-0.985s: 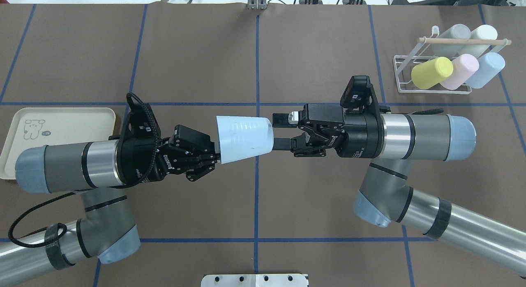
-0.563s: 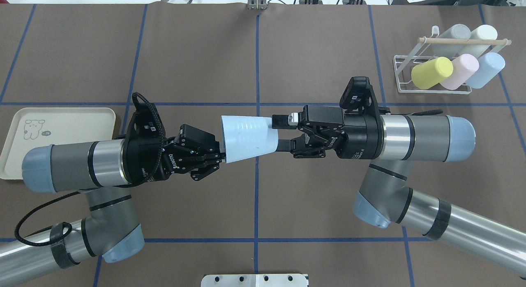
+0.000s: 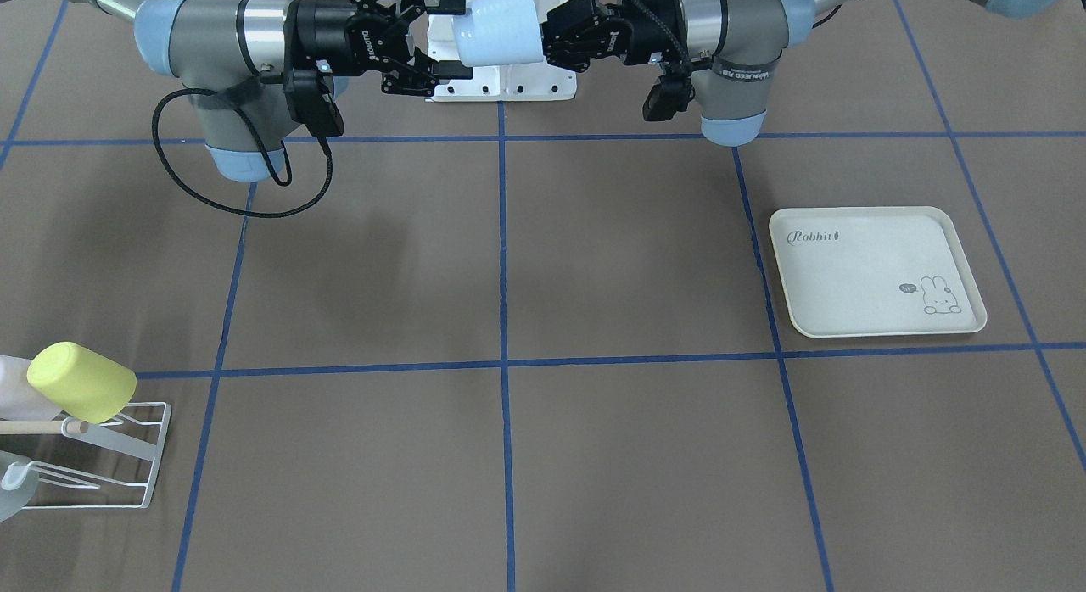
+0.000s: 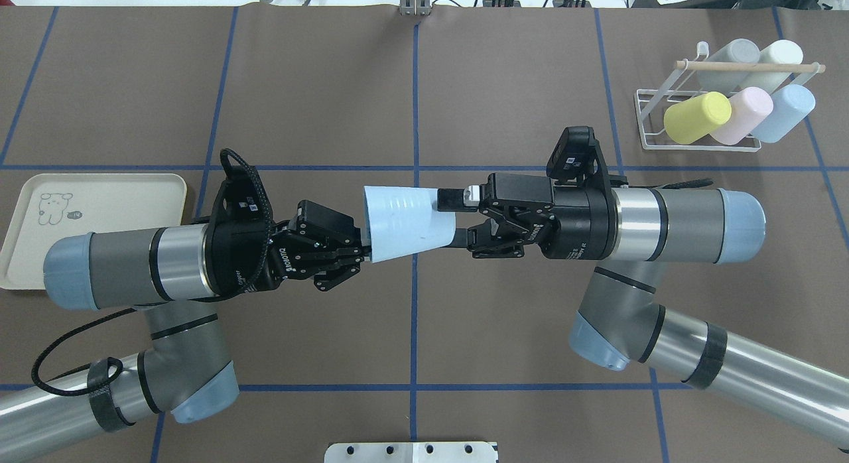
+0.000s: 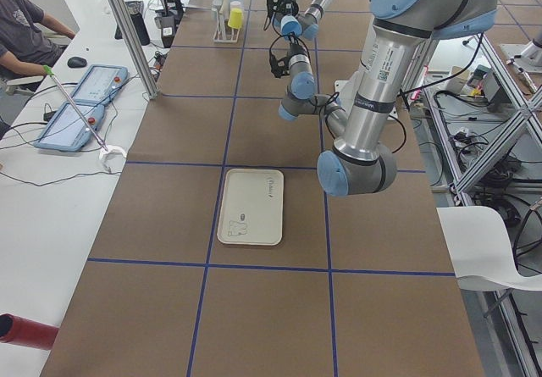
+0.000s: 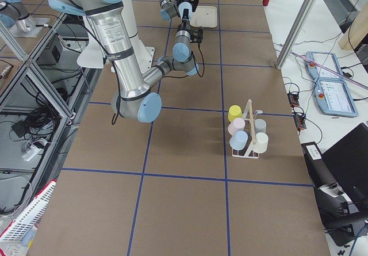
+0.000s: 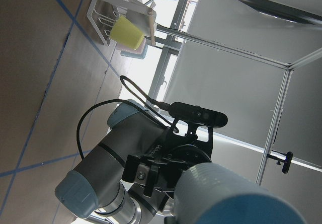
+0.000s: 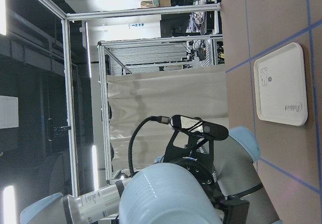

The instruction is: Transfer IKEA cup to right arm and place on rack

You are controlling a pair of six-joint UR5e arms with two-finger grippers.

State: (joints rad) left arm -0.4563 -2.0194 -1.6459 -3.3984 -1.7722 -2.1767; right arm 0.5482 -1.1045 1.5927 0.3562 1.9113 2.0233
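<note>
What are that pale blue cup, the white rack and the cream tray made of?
The cup looks like matte, opaque plastic with fine moulded ridges. The rack seems to be white-coated metal wire, with a bare pale wooden rod. The tray is smooth matte cream, likely plastic or melamine; I can't tell which.

6 cups (image 4: 408,223), rack (image 4: 729,66), tray (image 4: 119,204) (1 ea.)

rack (image 3: 119,444) cut by front view's left edge, tray (image 4: 99,198) corner under left arm (image 4: 126,270), cup (image 8: 166,194) cropped in both wrist views
</note>
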